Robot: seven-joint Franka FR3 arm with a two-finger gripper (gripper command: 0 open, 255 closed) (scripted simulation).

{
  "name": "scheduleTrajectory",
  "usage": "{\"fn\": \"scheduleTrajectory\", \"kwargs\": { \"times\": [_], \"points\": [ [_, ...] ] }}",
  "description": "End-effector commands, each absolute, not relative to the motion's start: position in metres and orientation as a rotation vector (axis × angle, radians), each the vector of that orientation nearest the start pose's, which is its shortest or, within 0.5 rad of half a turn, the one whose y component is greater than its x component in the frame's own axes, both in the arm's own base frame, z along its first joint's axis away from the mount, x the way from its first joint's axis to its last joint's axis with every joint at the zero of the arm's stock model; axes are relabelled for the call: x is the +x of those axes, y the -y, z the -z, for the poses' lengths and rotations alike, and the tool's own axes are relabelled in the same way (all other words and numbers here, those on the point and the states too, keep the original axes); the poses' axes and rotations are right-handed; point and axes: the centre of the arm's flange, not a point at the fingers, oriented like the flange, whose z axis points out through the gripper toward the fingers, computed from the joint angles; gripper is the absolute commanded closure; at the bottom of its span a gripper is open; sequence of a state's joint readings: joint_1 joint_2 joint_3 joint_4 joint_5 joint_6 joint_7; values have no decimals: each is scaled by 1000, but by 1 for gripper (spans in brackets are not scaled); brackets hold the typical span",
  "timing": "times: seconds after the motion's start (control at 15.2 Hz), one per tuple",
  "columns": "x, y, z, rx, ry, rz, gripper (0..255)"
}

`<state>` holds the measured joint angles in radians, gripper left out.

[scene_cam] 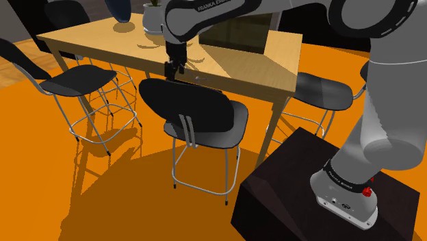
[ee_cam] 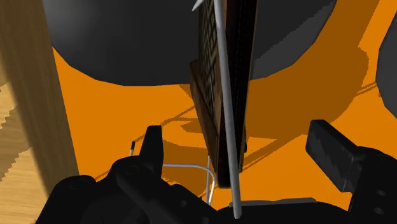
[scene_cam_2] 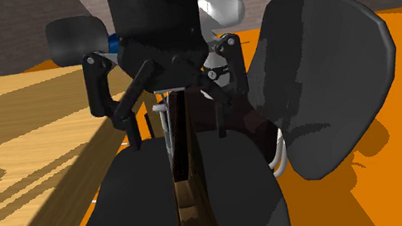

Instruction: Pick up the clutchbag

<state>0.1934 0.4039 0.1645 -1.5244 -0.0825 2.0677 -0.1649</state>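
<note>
Reaching down beside the worktop (scene_cam: 274, 72), the arm (scene_cam: 212, 15) holds its gripper (scene_cam_2: 181, 134) spread wide around the thin brown bag (scene_cam_2: 185, 165), not touching it.

You are looking at a room with a bright orange floor (scene_cam: 102, 198). In the shoulder view, a pale wooden surface (scene_cam: 274, 65) on slim wooden legs runs from ten o'clock to two o'clock. Black shell seats on thin metal legs stand around it: a chair (scene_cam: 79, 81) at nine o'clock, a second chair (scene_cam: 209, 123) at the centre and a third chair (scene_cam: 321, 90) at three o'clock. A dark blue vase (scene_cam: 123, 10) and a white pot (scene_cam: 152, 19) sit on the surface at eleven o'clock. Chair shadows stretch over the floor toward seven o'clock. In the second exterior view, a grey brick wall (scene_cam_2: 18, 33) stands at eleven o'clock, beyond the wood.
</note>
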Motion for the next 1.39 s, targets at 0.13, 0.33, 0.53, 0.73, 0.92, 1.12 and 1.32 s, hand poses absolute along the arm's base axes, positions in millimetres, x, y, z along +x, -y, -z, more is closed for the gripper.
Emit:
{"fn": "scheduleTrajectory", "kwargs": {
  "times": [0.13, 0.33, 0.53, 0.73, 0.92, 1.12, 1.32],
  "points": [
    [655, -224, -422, -3018, 839, 224, 0],
    [655, -224, -408, -3018, 839, 224, 0],
    [655, -224, -408, -3018, 839, 224, 255],
    [655, -224, -408, -3018, 839, 224, 255],
    [656, -224, -408, -3018, 839, 224, 255],
    [655, -224, -414, -3018, 839, 224, 255],
    [655, -224, -429, -3018, 839, 224, 255]
  ]
}}
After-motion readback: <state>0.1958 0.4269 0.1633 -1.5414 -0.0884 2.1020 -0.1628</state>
